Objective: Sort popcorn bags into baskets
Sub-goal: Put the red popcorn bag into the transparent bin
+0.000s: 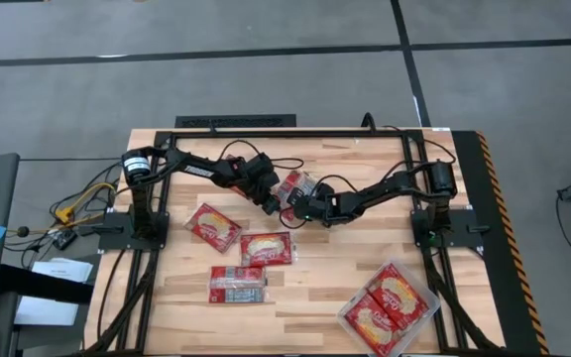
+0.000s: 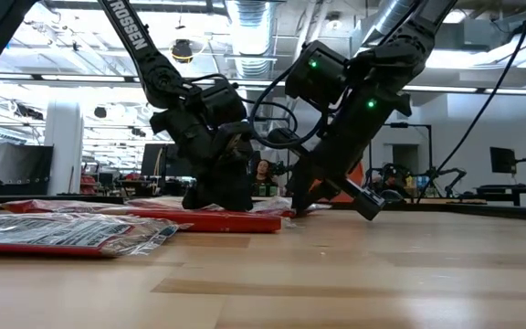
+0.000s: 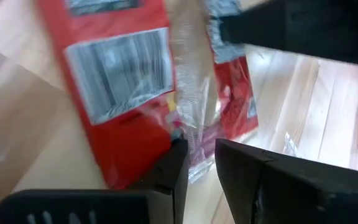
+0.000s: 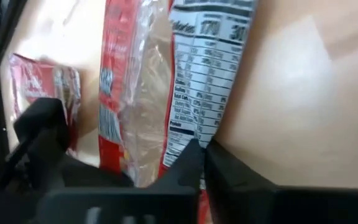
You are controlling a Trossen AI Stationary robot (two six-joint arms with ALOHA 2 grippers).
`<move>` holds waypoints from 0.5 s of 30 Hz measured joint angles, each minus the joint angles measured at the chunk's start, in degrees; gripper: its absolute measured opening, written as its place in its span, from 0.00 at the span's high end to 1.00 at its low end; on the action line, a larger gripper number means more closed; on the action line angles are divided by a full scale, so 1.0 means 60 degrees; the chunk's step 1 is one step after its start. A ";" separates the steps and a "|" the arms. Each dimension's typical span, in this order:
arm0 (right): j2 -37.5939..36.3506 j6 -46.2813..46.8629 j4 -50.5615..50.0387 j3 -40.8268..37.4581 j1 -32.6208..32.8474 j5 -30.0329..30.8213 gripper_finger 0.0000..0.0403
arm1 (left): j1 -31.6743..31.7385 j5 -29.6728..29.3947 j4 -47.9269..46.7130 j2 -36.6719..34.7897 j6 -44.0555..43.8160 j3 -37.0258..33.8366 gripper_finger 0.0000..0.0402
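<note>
- Two dark arms meet near the middle of the wooden tabletop (image 1: 305, 288), over one popcorn bag (image 1: 295, 186) lying flat between them.
- Left pincer (image 3: 197, 155): the fingers (image 3: 173, 168) stand narrowly apart, with the crinkled clear edge of the bag between them; the left wrist view shows a red face with a white barcode panel and a clear seam.
- Right pincer (image 4: 201, 152): the fingers are pressed together on the end of the same bag, at the white panel printed with nutrition figures.
- In the low view the bag lies flat on the wood beneath both pincers, its red edge showing.
- Four loose bags (image 1: 241, 250) lie flat on the left half of the tabletop: two with the red face and yellow-cream picture up, side by side, one nearer the front edge showing a grey-and-red face, and one partly hidden under the left arm.
- Clear basket (image 1: 350, 319): near the front right corner, set at an angle, holding two bags side by side, red faces up with yellow-cream pictures.
</note>
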 joint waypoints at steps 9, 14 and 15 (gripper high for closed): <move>-0.0271 -0.0996 -0.0048 -0.0018 0.0122 -0.0366 0.99 | 0.0253 0.2161 -0.0663 -0.0485 -0.0205 0.0135 0.81; -0.1064 -0.1628 -0.0792 -0.0022 0.0178 -0.0332 0.99 | 0.0478 0.3054 -0.1488 -0.1529 0.0016 0.0477 0.86; -0.1306 -0.1788 -0.1101 -0.0022 0.0178 -0.0353 0.99 | 0.0492 0.3065 -0.1705 -0.1741 0.0129 0.0526 0.87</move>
